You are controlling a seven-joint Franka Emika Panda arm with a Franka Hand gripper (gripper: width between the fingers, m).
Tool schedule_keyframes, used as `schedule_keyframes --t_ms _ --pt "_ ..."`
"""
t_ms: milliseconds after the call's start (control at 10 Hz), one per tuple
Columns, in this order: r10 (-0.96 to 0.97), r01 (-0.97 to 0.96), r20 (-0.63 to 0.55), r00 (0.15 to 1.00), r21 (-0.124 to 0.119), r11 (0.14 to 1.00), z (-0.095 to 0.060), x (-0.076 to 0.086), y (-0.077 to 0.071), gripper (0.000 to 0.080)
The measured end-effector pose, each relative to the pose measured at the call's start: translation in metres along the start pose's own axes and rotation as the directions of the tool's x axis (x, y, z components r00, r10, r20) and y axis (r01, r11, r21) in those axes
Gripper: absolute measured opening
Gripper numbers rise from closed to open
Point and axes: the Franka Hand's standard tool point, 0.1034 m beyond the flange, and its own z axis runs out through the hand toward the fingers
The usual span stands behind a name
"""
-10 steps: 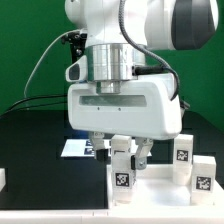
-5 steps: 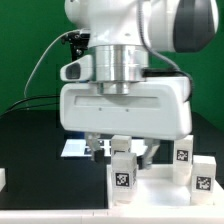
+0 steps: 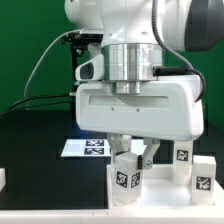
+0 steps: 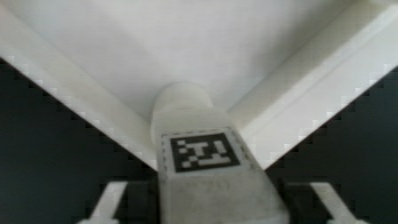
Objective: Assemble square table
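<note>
My tool (image 3: 131,152) hangs low over the square slab (image 3: 160,180) of the table, its wide white housing filling the middle of the exterior view. Between my fingers (image 3: 146,152) stands a leg (image 3: 126,172), upright on the slab near its front edge, with a black-and-white tag facing the camera. In the wrist view the same leg (image 4: 208,150) rises straight between my two finger pads (image 4: 114,200), tag uppermost, with no gap visible on either side, so my fingers bracket it closely; whether they already press on it I cannot tell. Two more legs (image 3: 182,156) (image 3: 203,171) stand on the slab toward the exterior view's right. The marker board (image 3: 88,148) lies flat on the black tabletop (image 3: 35,150) behind, toward the exterior view's left.
</note>
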Motion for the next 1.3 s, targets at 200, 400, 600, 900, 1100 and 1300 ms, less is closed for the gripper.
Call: schedule_keyframes --t_ms 200,400,600,900,1100,1300 --pt "0.152 -0.152 0.0 0.988 -0.002 0.988 0.0008 0.0001 0.0013 0.0302" --pt "0.451 -0.45 0.025 0.892 -0.037 0.892 0.0032 -0.0017 0.0025 0.0292" --pt "0.737 -0.737 0.091 0.67 -0.042 0.675 0.0043 0.0021 0.0026 0.029" --pt "0.725 -0.725 0.09 0.683 -0.042 0.688 0.0043 0.0025 0.0032 0.029" --pt "0.445 -0.445 0.083 0.892 -0.022 0.895 0.0016 0.0031 0.0042 0.0291" --pt "0.23 -0.231 0.098 0.968 0.003 0.973 -0.0038 -0.0042 0.0085 0.0602"
